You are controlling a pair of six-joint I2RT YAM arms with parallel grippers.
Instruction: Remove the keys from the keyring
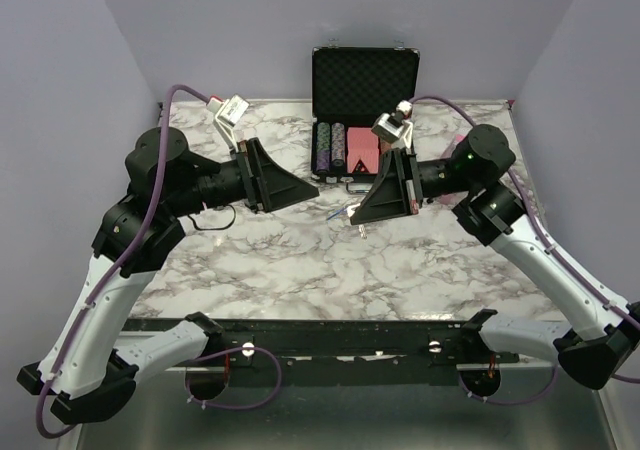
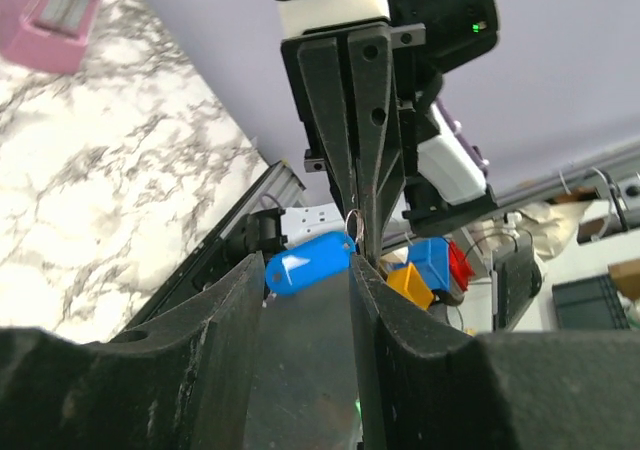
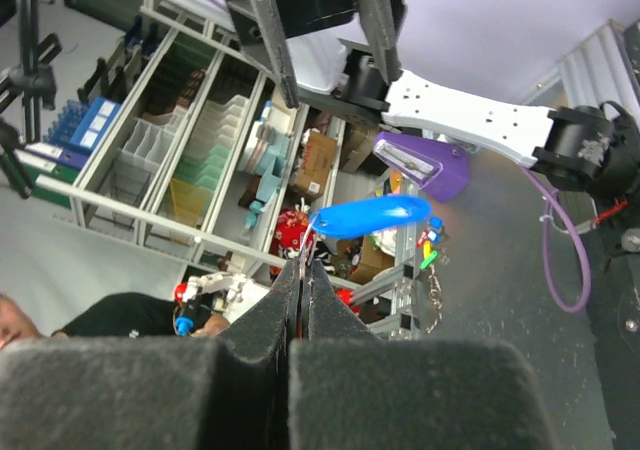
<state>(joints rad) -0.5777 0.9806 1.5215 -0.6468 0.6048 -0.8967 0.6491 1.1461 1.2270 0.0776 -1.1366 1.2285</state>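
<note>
Right gripper (image 3: pixel 300 270) pinching thin silver keyring (image 2: pixel 352 221), blue oval key (image 3: pixel 370 215) attached, left gripper (image 2: pixel 305 275) jaws spread nearby, above mid-table (image 1: pixel 300 260).

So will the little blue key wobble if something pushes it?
Probably: the blue key hangs from the keyring, pinched only by the right gripper, so it could swing. It looks small and plastic, likely light. It sticks out unbent, so probably stiff.

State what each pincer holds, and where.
Right pincer pinches the keyring between its tips, the blue key sticking out from it. Left pincer is open near the blue key; no grip visible.
</note>
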